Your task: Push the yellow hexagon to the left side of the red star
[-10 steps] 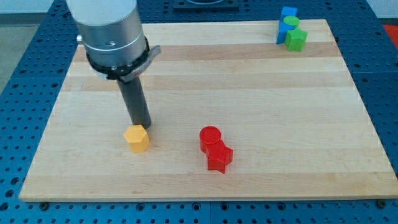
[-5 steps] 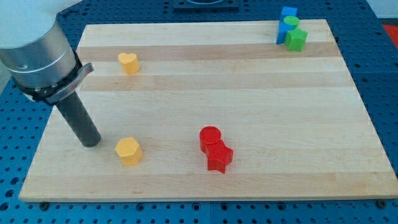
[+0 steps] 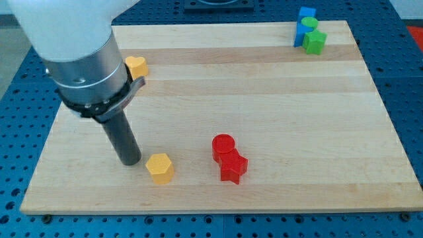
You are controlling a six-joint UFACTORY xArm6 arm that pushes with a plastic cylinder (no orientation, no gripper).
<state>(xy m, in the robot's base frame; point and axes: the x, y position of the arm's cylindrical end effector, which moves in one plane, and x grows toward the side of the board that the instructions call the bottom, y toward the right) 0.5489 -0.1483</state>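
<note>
Bench (image 3: 277, 106): a pale wooden board lying on a blue perforated surface (image 3: 13, 165). It carries every item listed below.

Our arm: a broad grey and white housing (image 3: 79, 53) at the view's upper left, ending in a straight dark rod (image 3: 122, 139). We have no fingers, so nothing is held and no opening can be reported. Our tip (image 3: 129, 160) rests on the bench low in the view and left of centre.

Yellow hexagon (image 3: 160, 168): lies flat just to the view's right of our tip and slightly lower. The two do not touch. It sits near the bench's lower edge.

Red star (image 3: 232, 168): lies to the view's right of the yellow hexagon at about the same height in the view, with bare wood between them.

Red cylinder (image 3: 223, 146): stands directly above the red star in the view, touching it.

Yellow heart (image 3: 137, 66): lies toward the view's upper left, partly hidden behind our arm's housing and well apart from the yellow hexagon.

Cluster at the view's top right corner, well apart from everything else:
- two blue blocks (image 3: 305, 14), one of them uppermost; their shapes are not clear to us.
- green cylinder (image 3: 309, 25), against the blue blocks.
- green star (image 3: 314, 41), lowest of the four, against the green cylinder.
</note>
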